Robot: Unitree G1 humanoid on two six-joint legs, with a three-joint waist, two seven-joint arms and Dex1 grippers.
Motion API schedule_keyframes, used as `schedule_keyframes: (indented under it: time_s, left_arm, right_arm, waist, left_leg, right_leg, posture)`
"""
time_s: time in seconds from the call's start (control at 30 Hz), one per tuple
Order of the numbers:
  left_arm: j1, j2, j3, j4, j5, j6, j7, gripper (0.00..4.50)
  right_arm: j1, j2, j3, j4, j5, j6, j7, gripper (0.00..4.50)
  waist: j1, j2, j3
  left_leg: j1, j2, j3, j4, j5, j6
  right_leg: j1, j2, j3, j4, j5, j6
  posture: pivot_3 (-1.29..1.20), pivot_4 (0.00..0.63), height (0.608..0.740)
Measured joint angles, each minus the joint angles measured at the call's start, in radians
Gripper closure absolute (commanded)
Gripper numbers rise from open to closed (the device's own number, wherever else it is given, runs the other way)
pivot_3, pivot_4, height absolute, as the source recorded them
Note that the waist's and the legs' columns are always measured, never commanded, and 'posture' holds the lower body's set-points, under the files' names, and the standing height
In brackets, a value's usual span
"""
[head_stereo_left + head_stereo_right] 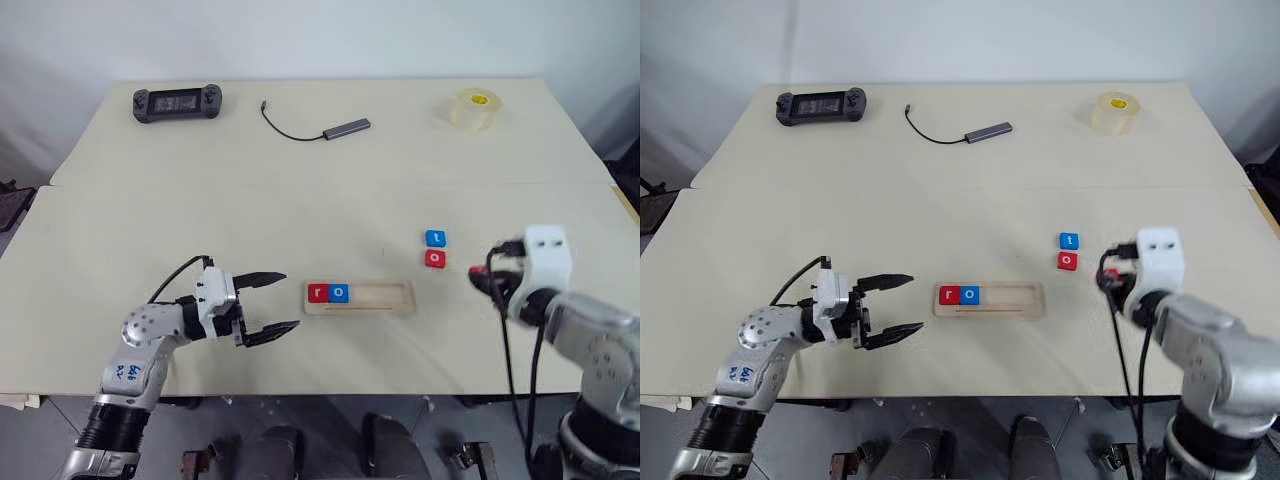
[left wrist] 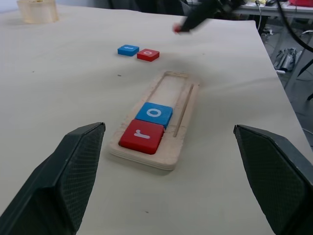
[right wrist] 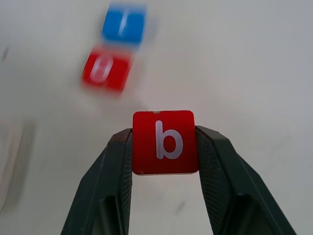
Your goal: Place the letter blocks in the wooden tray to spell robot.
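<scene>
The wooden tray [image 1: 360, 298] lies near the table's front edge, holding a red "r" block [image 1: 318, 293] and a blue "o" block [image 1: 339, 293] at its left end. To its upper right a blue "t" block [image 1: 435, 238] and a red "o" block [image 1: 435, 258] rest on the table. My right gripper [image 3: 164, 142] is shut on a red "b" block [image 3: 164, 141], lifted off the table to the right of those two. My left gripper [image 1: 278, 303] is open and empty, just left of the tray.
At the back of the table lie a black game controller [image 1: 177, 103], a grey USB hub with cable [image 1: 346, 128] and a roll of clear tape [image 1: 473, 109]. A seam [image 1: 300, 184] runs across the table behind the tray.
</scene>
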Motion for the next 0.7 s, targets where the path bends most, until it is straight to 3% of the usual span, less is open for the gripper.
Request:
schedule_keyframes:
  time_s: [0.13,0.27,0.4,0.43,0.5,0.57,0.7]
  left_arm:
    - [-0.011,0.000,-0.003,0.004,0.000,0.002,-0.020,0.00]
    - [-0.006,0.008,0.000,0.001,0.000,0.008,-0.023,0.00]
    - [0.014,0.025,0.009,-0.007,-0.001,0.013,-0.020,0.00]
    - [0.020,0.025,0.013,-0.010,-0.001,0.014,-0.019,0.00]
    - [0.029,0.025,0.019,-0.020,-0.001,0.014,-0.015,0.00]
    - [0.036,0.025,0.025,-0.035,-0.002,0.014,-0.009,0.00]
    - [0.035,0.026,0.029,-0.040,-0.014,0.024,-0.014,0.00]
  right_arm:
    - [0.021,0.073,0.032,-0.027,-0.025,-0.001,-0.040,2.99]
    - [0.036,0.102,0.058,-0.030,-0.038,-0.003,-0.046,1.75]
    - [0.046,0.064,0.066,-0.025,-0.036,-0.022,-0.016,0.35]
    - [0.048,0.029,0.065,-0.014,-0.030,-0.029,0.007,0.03]
    - [0.058,-0.067,0.057,0.007,0.000,-0.058,0.082,0.03]
    - [0.107,-0.254,0.054,0.037,0.045,-0.151,0.223,0.03]
    - [0.260,-0.515,0.053,0.128,0.038,-0.559,0.553,0.03]
  waist:
    - [-0.004,0.000,0.000]
    - [-0.003,0.000,0.000]
    - [0.000,0.000,0.000]
    - [0.001,0.000,0.000]
    - [0.001,0.000,0.000]
    - [0.004,0.000,0.000]
    - [0.003,-0.001,0.001]
  left_leg:
    - [0.002,0.000,0.001,0.000,0.000,0.000]
    - [0.002,0.000,0.001,0.000,0.000,0.000]
    - [0.002,-0.001,0.001,0.000,0.000,0.001]
    - [0.002,-0.001,0.001,0.000,0.000,0.001]
    - [0.002,-0.002,0.001,0.000,0.000,0.002]
    - [0.002,-0.003,0.001,0.000,-0.001,0.003]
    - [0.004,-0.001,0.002,-0.003,-0.001,0.004]
  right_leg:
    - [0.000,0.000,0.001,0.001,0.000,0.000]
    - [0.000,0.000,0.001,0.001,0.000,0.000]
    - [0.000,-0.001,0.002,0.000,0.000,0.000]
    - [0.000,-0.001,0.002,-0.001,0.000,0.000]
    - [0.000,-0.002,0.002,-0.002,0.000,0.000]
    - [0.001,-0.002,0.001,-0.003,0.000,0.000]
    - [0.005,0.000,0.000,-0.006,0.001,0.002]
  posture:
    - [0.00,0.150,0.740]
    - [0.00,0.150,0.740]
    - [0.00,0.150,0.740]
    - [0.00,0.150,0.740]
    - [0.00,0.150,0.740]
    - [0.00,0.150,0.740]
    - [0.00,0.150,0.740]
